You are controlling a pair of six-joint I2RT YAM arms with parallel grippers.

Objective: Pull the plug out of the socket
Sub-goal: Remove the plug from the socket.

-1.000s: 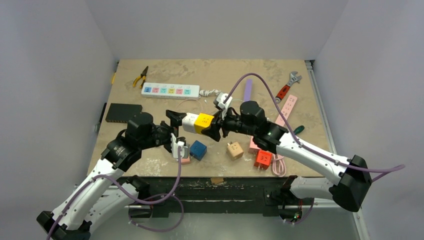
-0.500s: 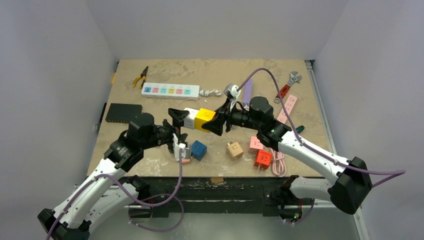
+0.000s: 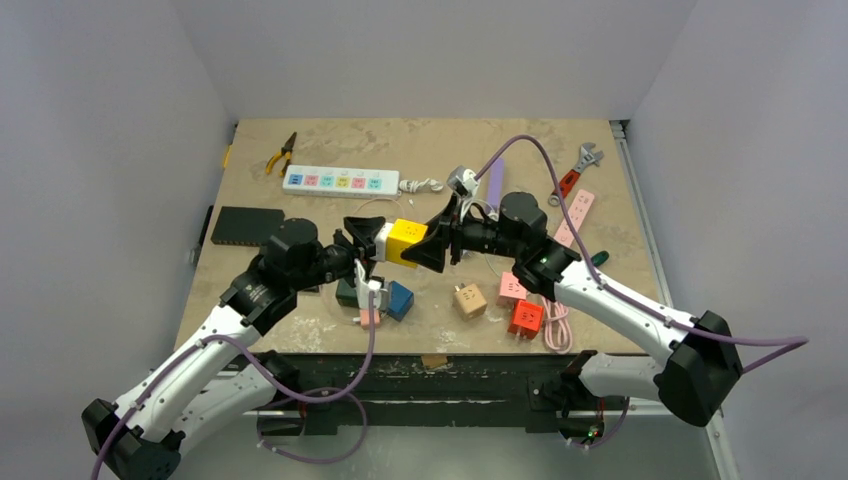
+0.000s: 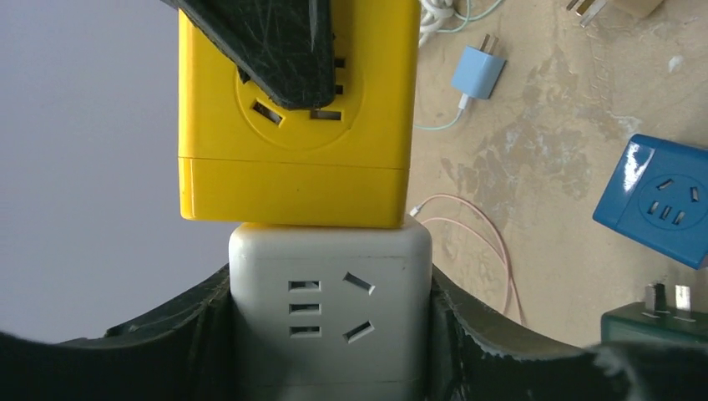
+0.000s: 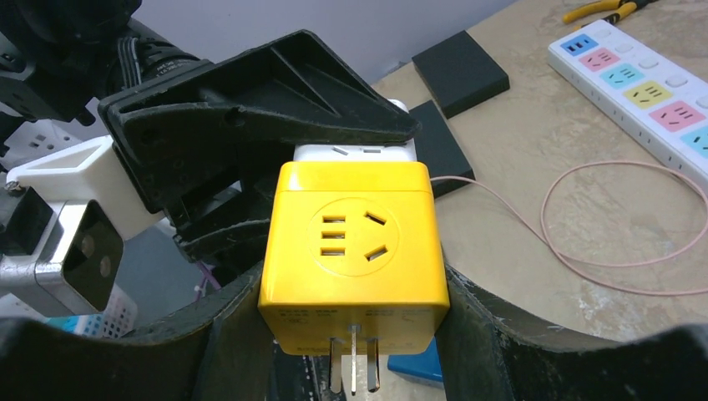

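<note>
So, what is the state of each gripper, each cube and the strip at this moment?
Left gripper, shut on white cube.
Right gripper, shut on yellow cube.
Yellow cube, held off the table, pressed against white cube, no gap visible.
White cube, joined to yellow cube, not pulled off.
Blue cube, loose on table, socket empty.
Strip, visible sockets empty.

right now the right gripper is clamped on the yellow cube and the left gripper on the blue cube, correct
No: the left gripper clamps the white cube, not the blue cube, as the left wrist view shows. The right gripper does clamp the yellow cube.
</note>
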